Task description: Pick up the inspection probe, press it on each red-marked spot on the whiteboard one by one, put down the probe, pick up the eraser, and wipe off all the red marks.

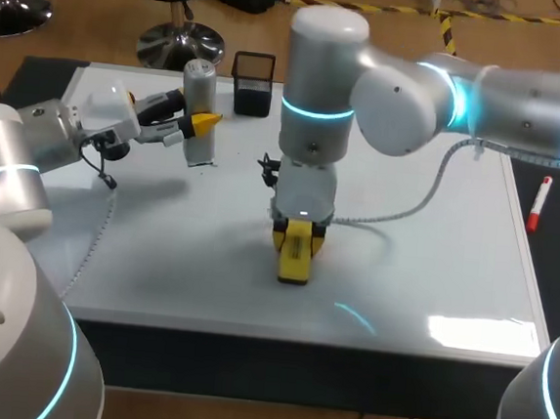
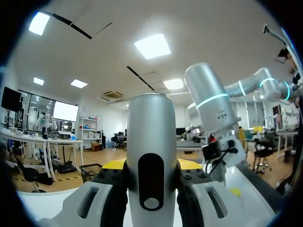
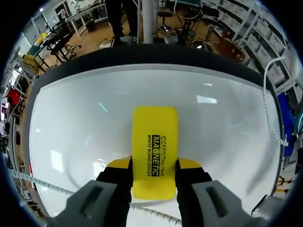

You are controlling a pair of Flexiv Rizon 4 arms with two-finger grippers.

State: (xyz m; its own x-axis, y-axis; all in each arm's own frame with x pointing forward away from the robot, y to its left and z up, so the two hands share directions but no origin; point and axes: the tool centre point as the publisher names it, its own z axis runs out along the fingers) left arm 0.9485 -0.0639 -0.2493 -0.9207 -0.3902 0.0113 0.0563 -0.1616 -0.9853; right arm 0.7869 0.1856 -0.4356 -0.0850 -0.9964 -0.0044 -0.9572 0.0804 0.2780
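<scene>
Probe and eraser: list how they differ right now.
The probe is a silver-grey cylinder; the eraser is a flat yellow block. The probe stands upright at the far left of the whiteboard; the eraser lies flat at its middle. The probe is in the left gripper, the eraser in the right gripper. Both are clamped between two fingers.

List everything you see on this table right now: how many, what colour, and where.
whiteboard: one, white, covering the table; no red marks seen
probe: one, silver-grey, upright at the whiteboard's back left
cup: one, black, at the back, beside the probe
eraser: one, yellow, on the whiteboard's middle
marker: one, red and white, off the whiteboard's right edge
arms: two, silver with cyan rings, left, right
left end effector: yellow-tipped, shut on the probe
right end effector: yellow-tipped, shut on the eraser
</scene>
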